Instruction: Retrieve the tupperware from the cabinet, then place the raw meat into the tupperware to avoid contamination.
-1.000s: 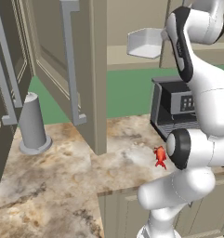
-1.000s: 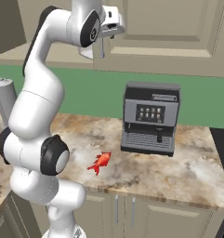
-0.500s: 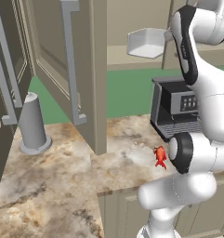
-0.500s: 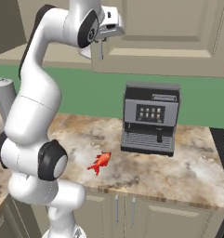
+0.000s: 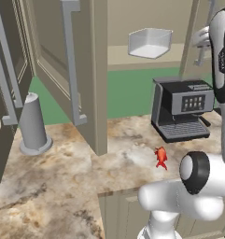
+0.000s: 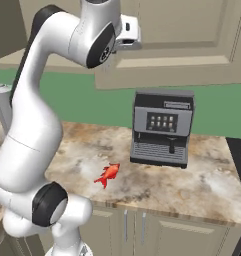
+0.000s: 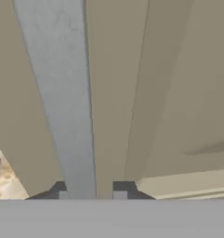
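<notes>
In the hand view my gripper [image 7: 90, 195] is open around a vertical grey bar handle [image 7: 62, 102] of the beige cabinet [image 7: 169, 93]; the bar passes between the two dark finger tips. In the left base view my hand is up at the cabinet's right door [image 5: 192, 42], beside the handle [image 5: 200, 55]. The tupperware [image 5: 150, 43], a pale translucent box, sits on the cabinet shelf [image 5: 128, 55] behind the left door [image 5: 86, 70], which is swung open. The raw meat [image 5: 161, 157], a small red-orange fish [image 6: 108, 175], lies on the counter in front of the coffee machine.
A black and grey coffee machine [image 5: 181, 108] [image 6: 162, 127] stands on the marbled counter [image 5: 62, 186] under the cabinet. A grey cylinder on a round base [image 5: 33, 126] stands at the counter's left. A dark brown cabinet door [image 5: 4, 84] hangs at the far left.
The jaws are open around the bar handle. The upper arm has shifted slightly to the right in the left base view. The tupperware and meat have not moved.
</notes>
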